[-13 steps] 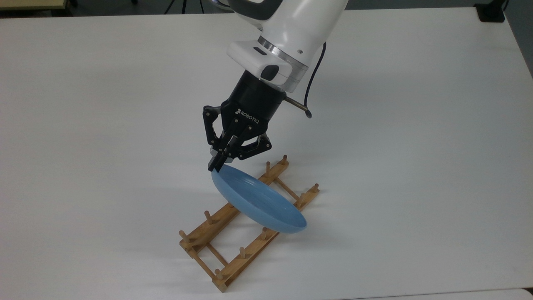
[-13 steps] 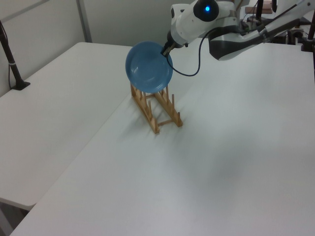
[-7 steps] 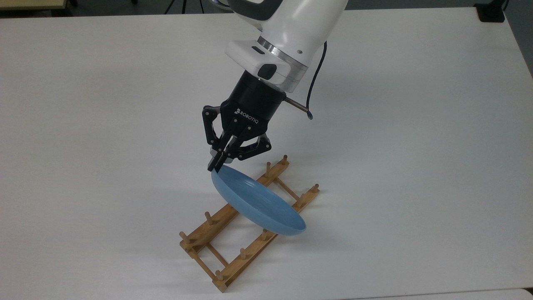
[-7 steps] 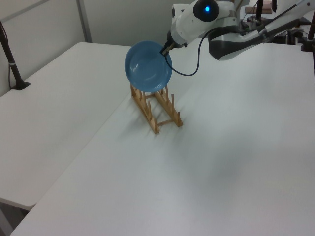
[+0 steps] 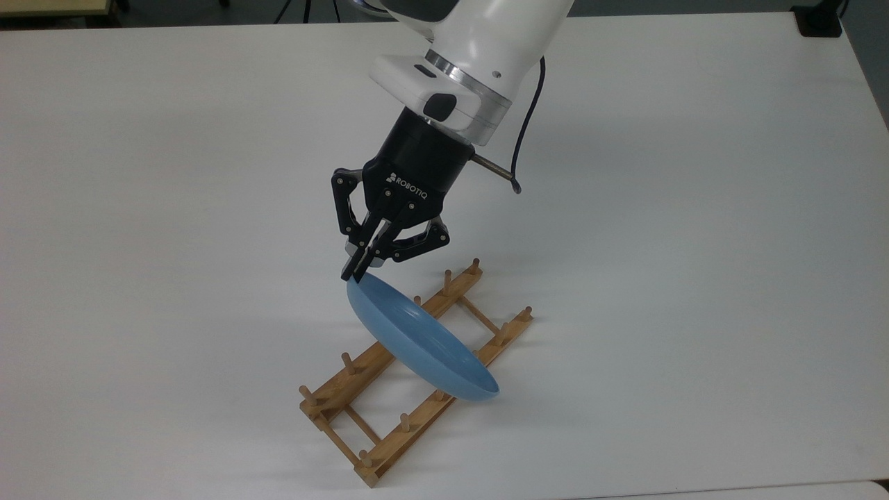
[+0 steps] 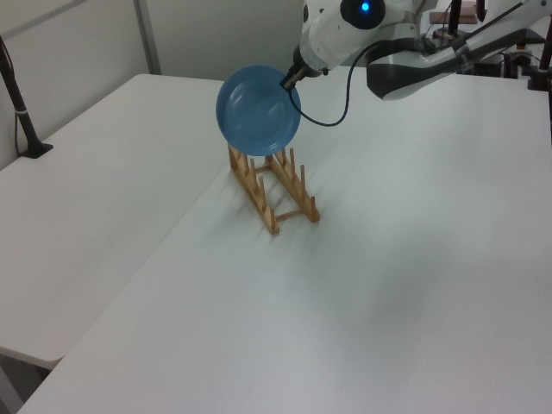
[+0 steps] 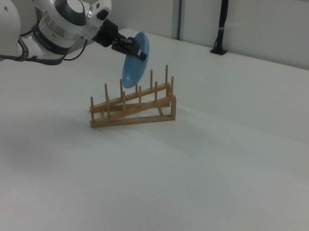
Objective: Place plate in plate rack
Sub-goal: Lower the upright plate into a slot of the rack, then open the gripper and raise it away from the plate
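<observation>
This looks like a robotics lab or test room. A white robot arm point(image 6: 405, 60) with trailing cables works over large plain white tables point(image 5: 694, 208) pushed together. Pale partition walls point(image 7: 267, 21) with metal posts close the space, black clamp-mounted poles point(image 6: 17, 103) stand at the table edges, and more equipment stands behind the arm.

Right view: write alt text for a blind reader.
A robot gripper holds a blue plate on edge by its rim, just above a wooden peg rack on a white table.
</observation>
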You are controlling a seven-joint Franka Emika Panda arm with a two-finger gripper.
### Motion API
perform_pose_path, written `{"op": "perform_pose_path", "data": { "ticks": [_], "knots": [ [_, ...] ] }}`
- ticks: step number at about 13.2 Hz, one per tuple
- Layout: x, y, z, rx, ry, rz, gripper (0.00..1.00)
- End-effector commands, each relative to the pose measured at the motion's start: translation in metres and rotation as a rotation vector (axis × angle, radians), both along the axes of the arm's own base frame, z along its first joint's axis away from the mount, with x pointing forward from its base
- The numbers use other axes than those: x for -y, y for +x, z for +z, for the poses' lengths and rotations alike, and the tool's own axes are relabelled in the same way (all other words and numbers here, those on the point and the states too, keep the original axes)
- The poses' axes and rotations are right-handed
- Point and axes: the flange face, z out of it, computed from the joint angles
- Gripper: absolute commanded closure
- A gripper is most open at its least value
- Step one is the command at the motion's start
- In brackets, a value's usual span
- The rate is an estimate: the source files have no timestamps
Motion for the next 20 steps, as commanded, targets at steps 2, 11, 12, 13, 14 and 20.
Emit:
{"op": "perform_pose_path", "data": {
  "ticks": [2, 11, 12, 13, 14, 20],
  "knots": [
    [0.0, -0.005, 0.005, 0.005, -0.022, -0.011, 1.0],
    [-0.013, -0.011, -0.041, -0.007, -0.123, 0.018, 0.77],
    [-0.013, -0.011, -0.041, -0.007, -0.123, 0.018, 0.59],
    [-0.013, -0.011, -0.041, -0.006, -0.121, 0.018, 0.44],
    [-0.013, -0.011, -0.039, -0.003, -0.114, 0.014, 0.28],
    [-0.017, -0.02, 0.006, -0.002, 0.119, -0.059, 0.0]
  ]
}}
